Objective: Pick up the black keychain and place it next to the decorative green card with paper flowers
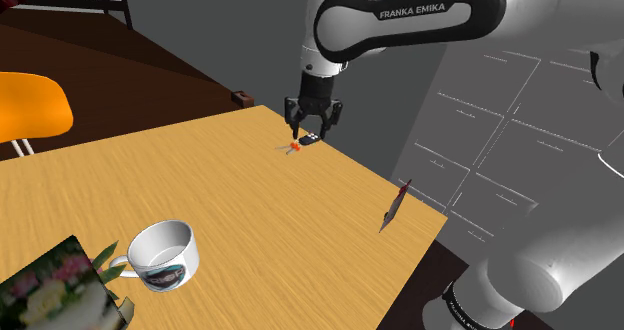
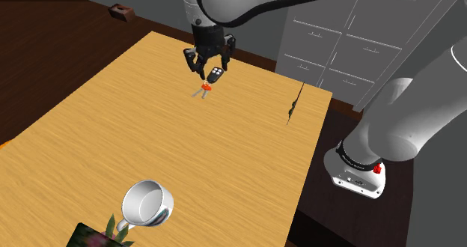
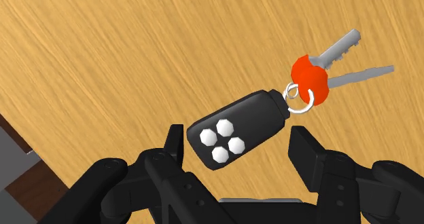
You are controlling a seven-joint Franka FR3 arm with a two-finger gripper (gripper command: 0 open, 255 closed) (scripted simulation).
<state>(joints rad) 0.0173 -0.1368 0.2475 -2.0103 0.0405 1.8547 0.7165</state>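
**Gripper state.** The gripper [image 1: 313, 130] [image 2: 209, 67] [image 3: 239, 140] points down at the wooden worktop [image 1: 200, 183] [image 2: 112, 118] [image 3: 102, 53] with its fingers [image 3: 175, 144] spread.

**Task object.** The black keychain [image 1: 303, 142] [image 2: 209, 81] [image 3: 238, 127] is at the far part of the worktop in the shoulder view, directly under the gripper.
- In the wrist view, its black fob with four white buttons lies diagonally in the gap between the fingers.
- One end of the fob is just beside one finger, and contact there cannot be told. The other finger stands apart from the fob.
- A metal ring joins the fob to a red tag [image 3: 310, 79] and two grey keys [image 3: 338, 51], which lie beyond the fingertips.
- Whether the fob rests on the wood or is raised cannot be told.

**Target.** The green card [image 1: 45, 290] [image 2: 91, 236] with flowers lies at the near left corner in the shoulder view, well apart from the keychain.

**Other items.**
- A white mug [image 1: 165, 256] [image 2: 148, 203] stands just beside the card, on its right in the shoulder view.
- A slim dark object [image 1: 393, 206] [image 2: 293, 103] lies at the worktop's right edge in the shoulder view.
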